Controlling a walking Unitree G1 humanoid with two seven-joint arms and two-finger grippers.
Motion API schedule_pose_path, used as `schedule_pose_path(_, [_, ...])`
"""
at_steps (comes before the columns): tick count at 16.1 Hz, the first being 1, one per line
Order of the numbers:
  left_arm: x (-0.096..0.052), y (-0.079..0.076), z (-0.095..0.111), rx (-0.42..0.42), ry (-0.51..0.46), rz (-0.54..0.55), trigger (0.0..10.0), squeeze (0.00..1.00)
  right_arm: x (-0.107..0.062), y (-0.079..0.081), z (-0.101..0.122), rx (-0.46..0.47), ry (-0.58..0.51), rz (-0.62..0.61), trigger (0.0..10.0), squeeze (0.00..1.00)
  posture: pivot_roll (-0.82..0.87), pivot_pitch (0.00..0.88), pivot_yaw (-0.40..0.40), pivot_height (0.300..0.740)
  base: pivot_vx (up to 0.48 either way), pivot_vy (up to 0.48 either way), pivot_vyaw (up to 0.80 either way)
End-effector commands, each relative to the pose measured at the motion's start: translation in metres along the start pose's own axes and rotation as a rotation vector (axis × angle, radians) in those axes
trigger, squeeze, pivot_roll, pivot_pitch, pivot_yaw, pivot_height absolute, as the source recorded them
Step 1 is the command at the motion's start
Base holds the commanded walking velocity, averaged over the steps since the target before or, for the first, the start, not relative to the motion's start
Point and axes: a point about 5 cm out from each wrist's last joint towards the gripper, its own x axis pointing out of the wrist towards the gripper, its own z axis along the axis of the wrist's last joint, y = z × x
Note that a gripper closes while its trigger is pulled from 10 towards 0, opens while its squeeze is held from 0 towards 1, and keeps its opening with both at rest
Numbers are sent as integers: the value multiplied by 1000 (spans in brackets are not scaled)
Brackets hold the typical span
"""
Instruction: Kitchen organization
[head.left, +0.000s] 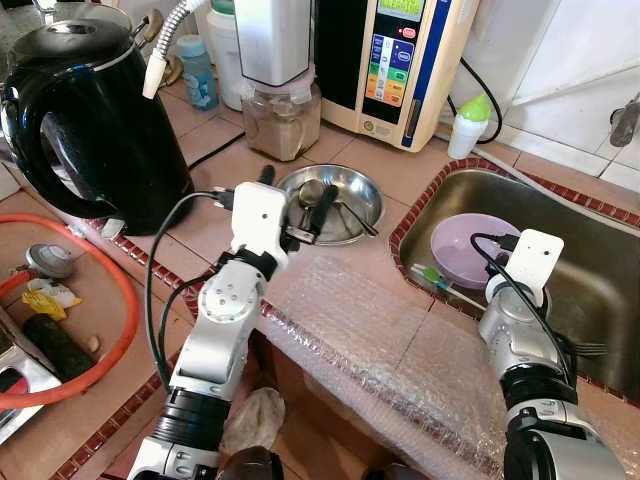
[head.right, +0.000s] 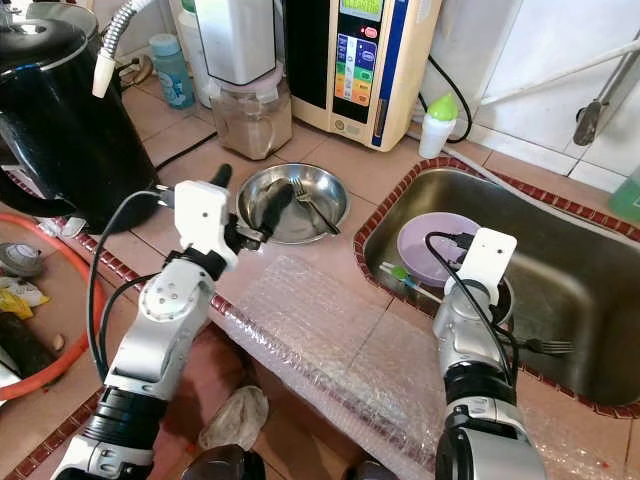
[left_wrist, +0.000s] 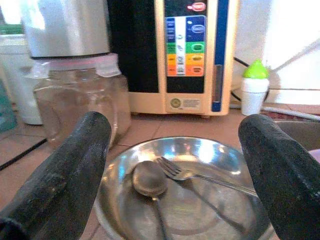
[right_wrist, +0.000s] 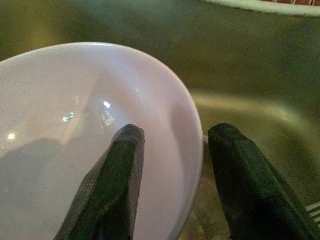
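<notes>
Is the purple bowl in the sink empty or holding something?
Empty: the purple bowl shows a bare, glossy inside, with the right gripper straddling its rim.

Lilac bowl (head.left: 472, 246), silver dish (head.left: 340, 203), black kettle (head.left: 90, 120), terracotta-tiled counter (head.left: 395, 165)

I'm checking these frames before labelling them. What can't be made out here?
- Right gripper: fingers straddle the purple bowl rim; contact unclear in right wrist view.
- Fork in the sink: handle hidden behind the right arm, eye views.
- Black kettle: left side cut off by the frame edge.
</notes>
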Motion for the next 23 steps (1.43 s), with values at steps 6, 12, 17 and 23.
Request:
schedule_pose_path(6, [-1,-11,-5,-1,43,-79,10000,431,-13,14,4,-24,-95,137,10000,1000,16,27,-15,740,0,0,-133])
schedule_pose_path(12, [2,-26,1,55,24,-187,10000,0,-33,21,-10,-81,-105,228,10000,980,-8,64,-6,740,0,0,-639])
schedule_pose_path(17, [-9,-29,-10,101,72,-207,10000,0,-38,12,-11,-76,-98,241,10000,0,-17,104,-10,740,0,0,0])
schedule_pose_path(23, [-11,-34,-27,186,120,-279,10000,0,-34,9,-8,-100,-76,246,10000,0,-27,113,-12,740,0,0,0])
